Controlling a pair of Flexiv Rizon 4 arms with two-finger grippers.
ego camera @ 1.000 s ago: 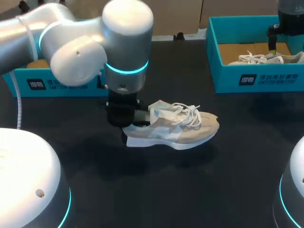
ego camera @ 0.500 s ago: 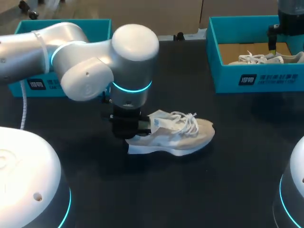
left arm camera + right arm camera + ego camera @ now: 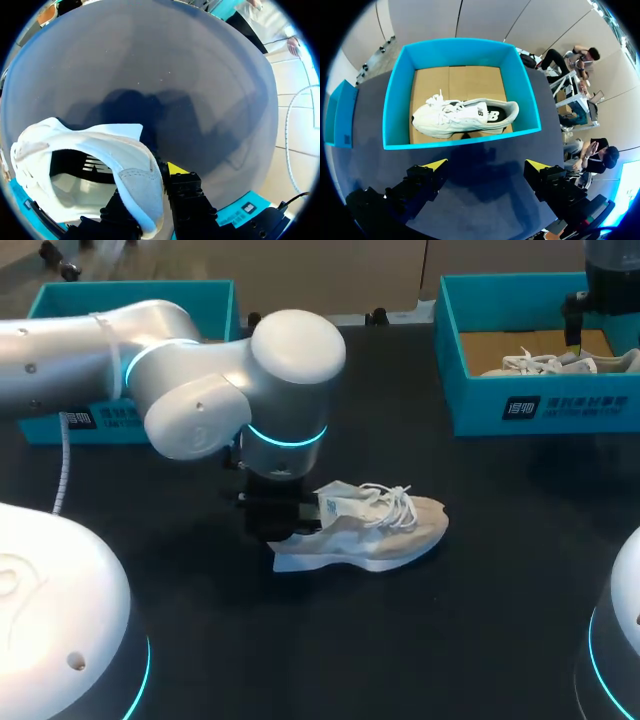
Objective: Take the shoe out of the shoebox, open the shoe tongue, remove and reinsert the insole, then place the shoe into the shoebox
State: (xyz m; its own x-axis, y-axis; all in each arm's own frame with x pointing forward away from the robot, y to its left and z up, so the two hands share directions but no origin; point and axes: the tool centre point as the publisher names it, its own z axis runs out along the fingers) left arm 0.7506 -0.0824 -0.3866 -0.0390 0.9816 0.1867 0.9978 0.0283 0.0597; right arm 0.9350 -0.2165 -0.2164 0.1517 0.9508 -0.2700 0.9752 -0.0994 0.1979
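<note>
A beige shoe (image 3: 365,530) with white laces and a thick white sole rests on its sole on the black table. Its heel wall runs between the two fingers of the left gripper (image 3: 150,187), which press it from both sides, and its toe points away from the jaws. The tongue (image 3: 335,502) stands raised just ahead of them. The teal shoebox (image 3: 460,142) sits open, ahead of and below the widely parted right gripper (image 3: 486,165). A white shoe (image 3: 465,117) lies across its brown cardboard floor, well apart from those jaws.
</note>
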